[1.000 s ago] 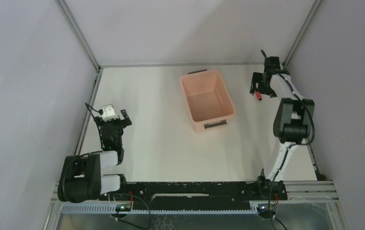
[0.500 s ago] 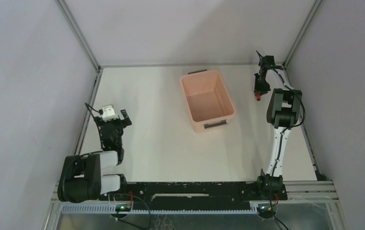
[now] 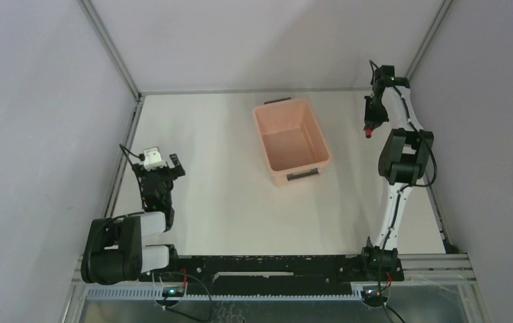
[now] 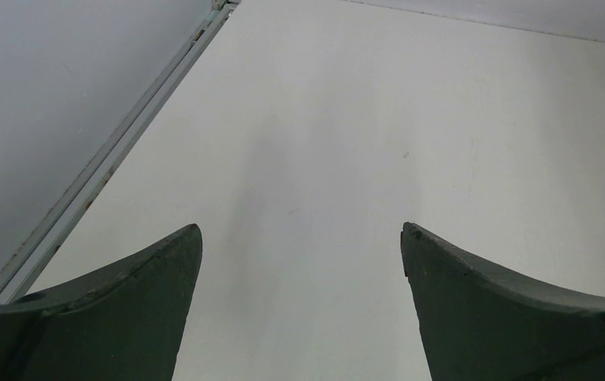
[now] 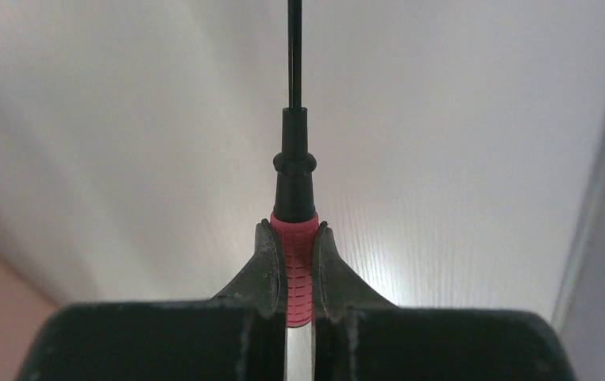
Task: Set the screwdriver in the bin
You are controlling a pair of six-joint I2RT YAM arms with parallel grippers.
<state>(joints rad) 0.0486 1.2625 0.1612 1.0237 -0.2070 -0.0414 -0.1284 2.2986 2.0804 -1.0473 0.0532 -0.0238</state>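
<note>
Screwdriver (image 5: 294, 171), small and thin with a black shaft and red ribbed handle: I count just one. My right gripper (image 5: 293, 242) has both fingers clamped on the handle, out over the far right of the white table (image 3: 227, 195). One salmon-pink rectangular plastic bin (image 3: 294, 145) sits toward the far middle, well left of it. My left gripper (image 4: 299, 238) is near left, spread wide, holding nothing.
</note>
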